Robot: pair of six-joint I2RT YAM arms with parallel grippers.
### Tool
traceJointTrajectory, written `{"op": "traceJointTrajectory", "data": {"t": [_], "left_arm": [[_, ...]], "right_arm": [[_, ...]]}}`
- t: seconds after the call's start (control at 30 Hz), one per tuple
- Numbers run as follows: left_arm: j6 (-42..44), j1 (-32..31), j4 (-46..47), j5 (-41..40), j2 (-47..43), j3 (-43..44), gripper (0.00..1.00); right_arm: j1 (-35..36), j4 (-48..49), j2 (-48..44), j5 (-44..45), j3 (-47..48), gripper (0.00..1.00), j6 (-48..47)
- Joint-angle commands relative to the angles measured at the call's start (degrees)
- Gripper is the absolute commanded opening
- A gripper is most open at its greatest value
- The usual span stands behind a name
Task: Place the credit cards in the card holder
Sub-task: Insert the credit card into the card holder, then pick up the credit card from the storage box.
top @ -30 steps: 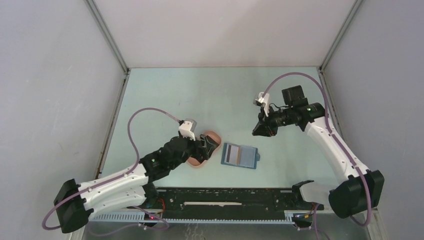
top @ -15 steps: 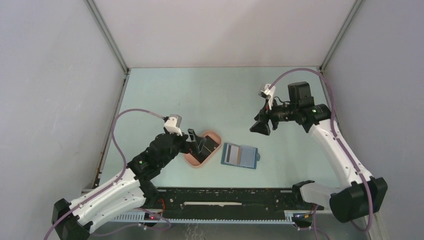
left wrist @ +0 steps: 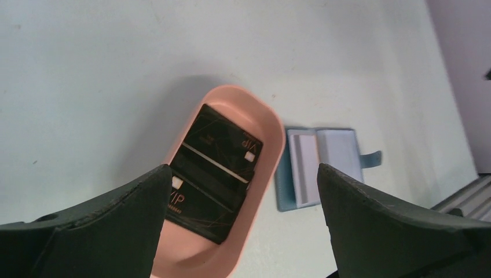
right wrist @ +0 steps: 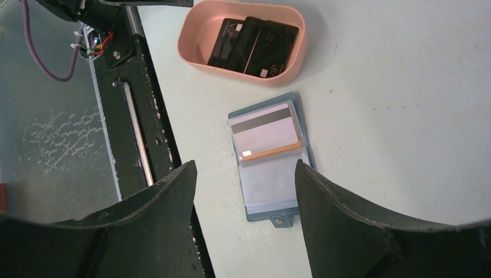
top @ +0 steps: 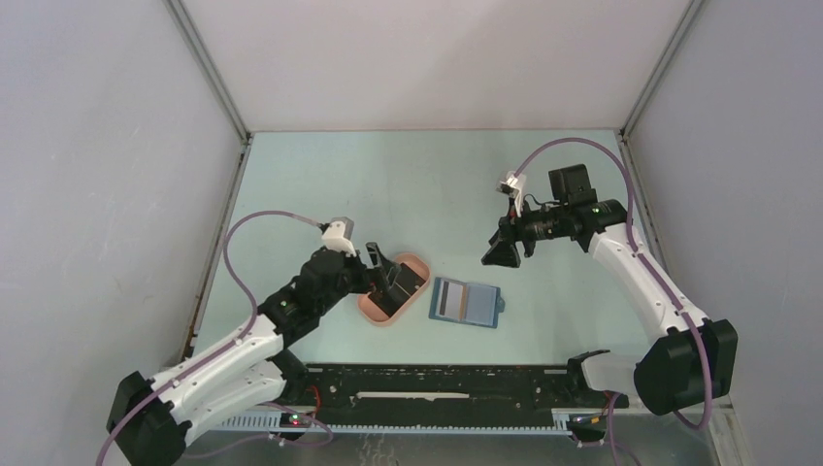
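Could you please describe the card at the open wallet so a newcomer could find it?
On the pale green table, beside the pink tray, lies an open blue wallet. The card covers its tray-side half: pale, dark-striped, orange-edged, unlike the tray's black cards.

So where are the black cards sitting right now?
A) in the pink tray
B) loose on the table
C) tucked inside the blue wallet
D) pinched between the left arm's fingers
A: the black cards lie overlapping inside the pink tray, beside the open blue wallet.
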Motion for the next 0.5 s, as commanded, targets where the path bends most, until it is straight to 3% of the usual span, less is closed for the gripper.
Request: {"op": "traceJointTrajectory", "data": {"t": [0.0,0.47], "left_arm": [[-2.2,0.6,-3.5,-3.2,4.2,4.2,1.00],[-2.2,0.9,-11.1,-11.4,13.8,11.9,1.00]], "right_arm": [[-0.8,1.5,-1.4,-1.2,-0.3,0.72,-0.3],[-0.9,1.2,-0.2,-1.0,-0.3,0.72,-0.5]]}}
